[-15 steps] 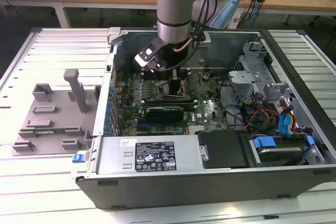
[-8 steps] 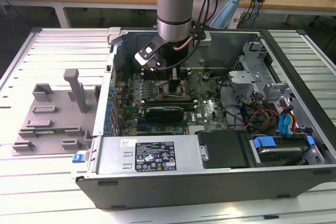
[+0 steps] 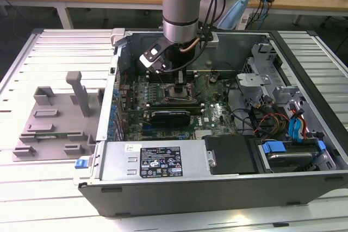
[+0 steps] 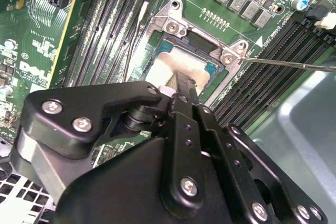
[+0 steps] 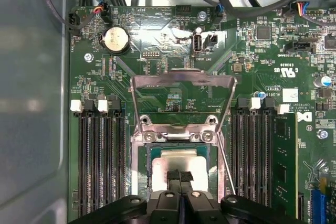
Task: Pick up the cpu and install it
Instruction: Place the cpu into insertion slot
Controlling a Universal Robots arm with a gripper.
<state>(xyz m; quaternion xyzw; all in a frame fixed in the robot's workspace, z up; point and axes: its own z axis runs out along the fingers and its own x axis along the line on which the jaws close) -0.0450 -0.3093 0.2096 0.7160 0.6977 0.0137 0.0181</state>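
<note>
Apparently the cpu point(image 5: 181, 160) is already laid flat in the socket point(image 5: 176, 128). The gripper point(image 5: 181, 176) is poised at its top, jaws pressed together, nothing pinched. The load plate point(image 5: 182, 80) is seen raised, so clamping is not yet done.

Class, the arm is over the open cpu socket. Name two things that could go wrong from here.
The gripper is at the cpu lying in the socket; if the chip sits askew, pressing down might damage the socket. The open load plate and the thin lever stand close beside the gripper and could snag it.
</note>
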